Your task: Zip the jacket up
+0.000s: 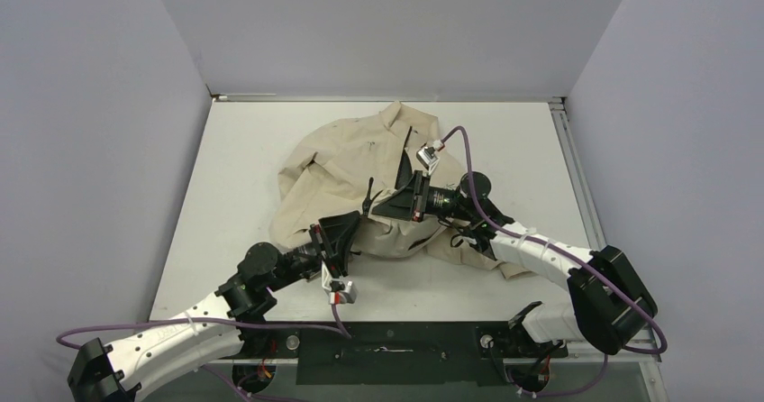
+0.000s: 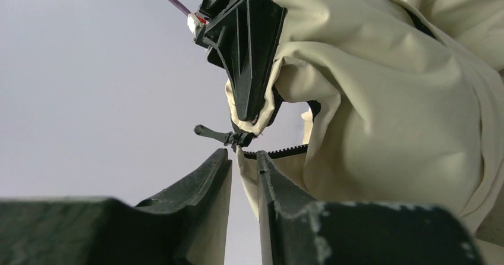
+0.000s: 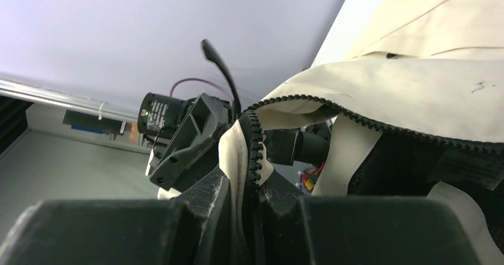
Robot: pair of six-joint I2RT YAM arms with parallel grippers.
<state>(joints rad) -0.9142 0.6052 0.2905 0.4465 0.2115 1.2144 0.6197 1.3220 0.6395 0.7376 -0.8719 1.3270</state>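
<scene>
The beige jacket (image 1: 342, 163) lies crumpled in the middle of the white table, its front lifted between the two grippers. My right gripper (image 1: 383, 205) is shut on the jacket's zipper edge; in its wrist view (image 3: 246, 182) beige fabric and black zipper teeth (image 3: 255, 140) run between its fingers. The black zipper slider and pull (image 2: 226, 136) stick out just beyond that grip and stand upright in the right wrist view (image 3: 217, 69). My left gripper (image 2: 243, 158) is narrowly open just under the slider, with a fabric strip (image 2: 246, 173) hanging in its gap against one finger. Black lining (image 3: 416, 170) shows.
The table (image 1: 243, 150) is bounded by grey walls at the back and sides, with a metal rail (image 1: 572, 168) along its right edge. Purple cables (image 1: 468, 163) loop over the right arm and trail from the left arm.
</scene>
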